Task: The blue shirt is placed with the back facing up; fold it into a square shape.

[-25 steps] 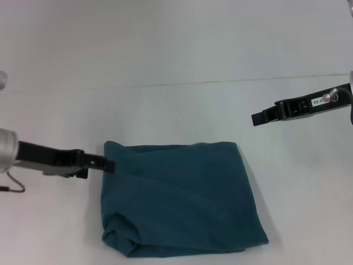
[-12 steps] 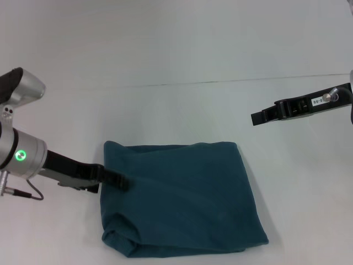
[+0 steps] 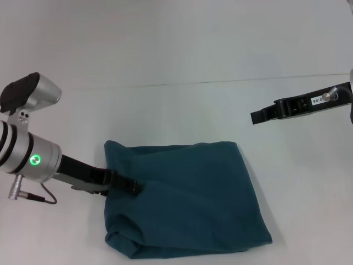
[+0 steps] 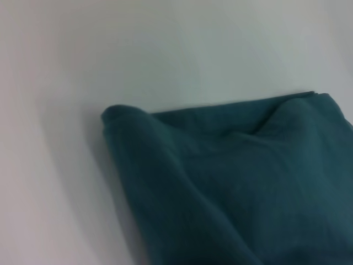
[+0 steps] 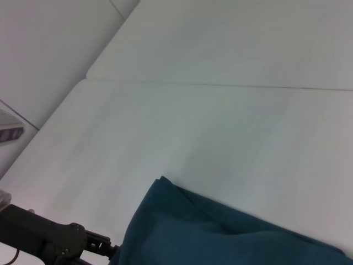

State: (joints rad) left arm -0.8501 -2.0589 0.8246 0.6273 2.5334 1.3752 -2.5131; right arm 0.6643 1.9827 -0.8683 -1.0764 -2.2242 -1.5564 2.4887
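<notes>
We see the left gripper (image 3: 134, 187) on the folded blue shirt (image 3: 187, 201); finger state unclear. Right gripper (image 3: 257, 117) hangs apart, likewise unclear.

Only a little lettering can be read. The right arm (image 3: 300, 107) carries a small white label with tiny dark characters, roughly '90-0', the rest too small to make out. The blue shirt (image 3: 187, 199) shows only plain fabric, no print.

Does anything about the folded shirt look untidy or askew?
Yes. The blue shirt is not square: its near-left corner is bunched, and its right edge slants outward. The left tool rests on it.
</notes>
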